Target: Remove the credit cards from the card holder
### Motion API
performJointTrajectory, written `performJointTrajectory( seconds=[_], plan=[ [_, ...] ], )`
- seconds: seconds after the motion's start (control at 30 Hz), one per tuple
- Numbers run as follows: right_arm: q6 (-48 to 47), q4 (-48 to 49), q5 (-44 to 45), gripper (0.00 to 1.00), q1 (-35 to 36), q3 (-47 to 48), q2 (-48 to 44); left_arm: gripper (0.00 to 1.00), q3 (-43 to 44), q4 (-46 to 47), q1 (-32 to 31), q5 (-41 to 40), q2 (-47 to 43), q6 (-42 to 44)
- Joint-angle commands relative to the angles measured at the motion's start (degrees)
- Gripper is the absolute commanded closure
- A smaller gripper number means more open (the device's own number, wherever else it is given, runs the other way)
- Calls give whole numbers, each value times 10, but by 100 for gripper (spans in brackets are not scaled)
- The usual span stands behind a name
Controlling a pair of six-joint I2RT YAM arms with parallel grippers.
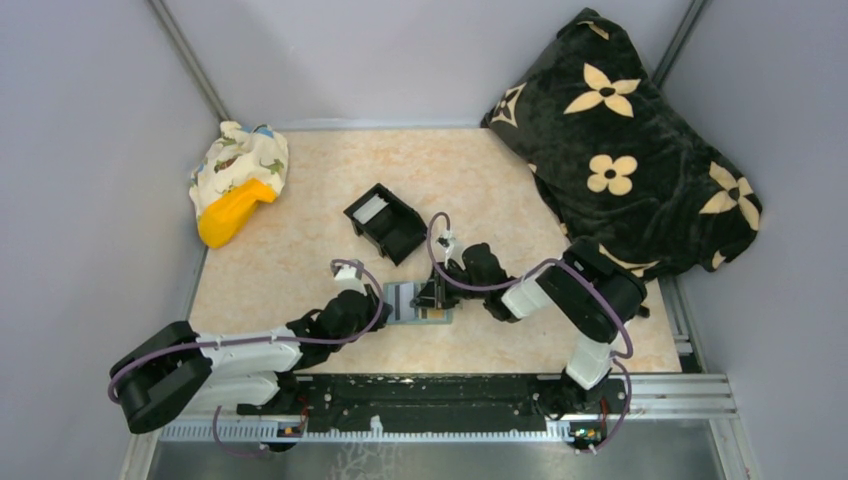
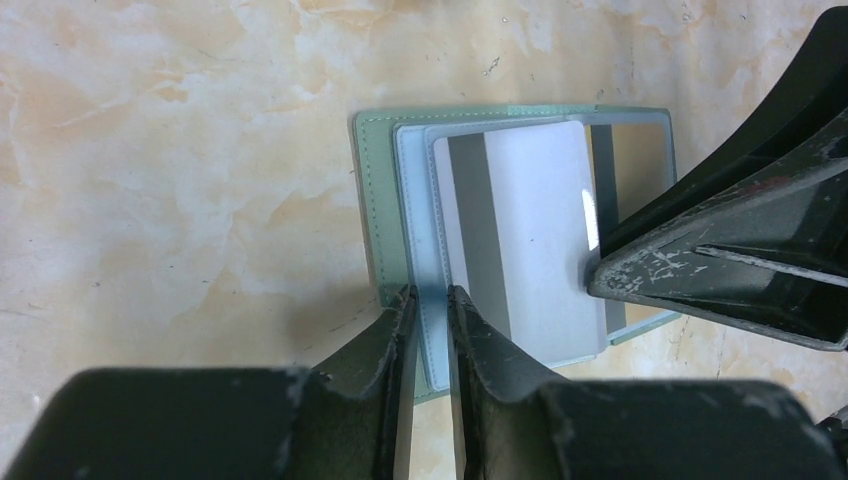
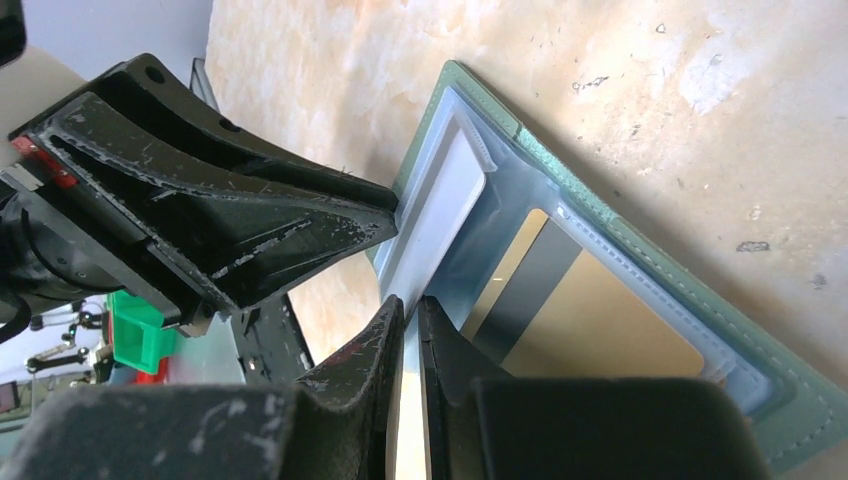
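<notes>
The sage-green card holder [image 1: 410, 305] lies open on the table between my two grippers. In the left wrist view my left gripper [image 2: 432, 300] is part open at the near edge of its blue-grey inner pocket [image 2: 415, 200]. A pale whitish card [image 2: 530, 230] with a grey stripe lies over that pocket. In the right wrist view my right gripper [image 3: 410, 308] is shut on the edge of this pale card [image 3: 440, 205]. A tan-gold card [image 3: 610, 320] with a dark stripe sits in the other pocket of the card holder [image 3: 800, 420].
A black plastic box [image 1: 385, 222] stands just behind the card holder. A black flower-print blanket [image 1: 630, 150] fills the back right. A patterned cloth with a yellow object [image 1: 237, 185] lies at the back left.
</notes>
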Motion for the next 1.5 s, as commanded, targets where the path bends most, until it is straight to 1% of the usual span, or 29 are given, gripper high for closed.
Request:
performJointTrajectory(
  seconds=[0.0,0.3,0.37,0.4,0.47,0.63,0.73,0.93,0.97,1.03,1.07,1.2,1.3,1.47],
  plan=[
    [-19,22,-6,89,-10,-5,-42,76,-11,-42,-2,15,16,4],
    [-34,-1,-2,89,-21,-14,-55,76,-12,-40,-1,15,17,5],
    [-36,-4,-3,90,-24,-17,-55,76,-12,-40,-2,15,17,4],
    [-37,-6,-2,93,-25,-19,-55,77,-12,-40,-2,15,16,4],
    [-41,-13,-1,100,-29,-22,-79,76,-14,-41,-1,15,14,4],
    [-55,-38,1,100,-40,-34,-111,76,-13,-43,-1,15,9,4],
    [-71,-70,12,100,-52,-40,-141,75,-6,-66,-1,3,-1,-6],
    [-100,-136,17,100,-93,-49,-216,70,25,-107,-1,-8,-67,16],
    [-103,-145,16,100,-98,-50,-229,64,31,-110,-1,-8,-78,26],
    [-110,-158,7,100,-104,-47,-254,46,43,-118,0,-6,-98,33],
    [-115,-159,-6,100,-105,-45,-265,41,45,-107,1,11,-109,49],
    [-112,-159,-38,100,-104,-32,-302,23,29,-15,5,71,-161,88],
    [-104,-154,-50,100,-106,-24,-322,17,27,29,16,115,-183,101],
    [-67,-98,-84,100,-106,-32,-346,16,16,119,47,211,-193,108]
  ],
)
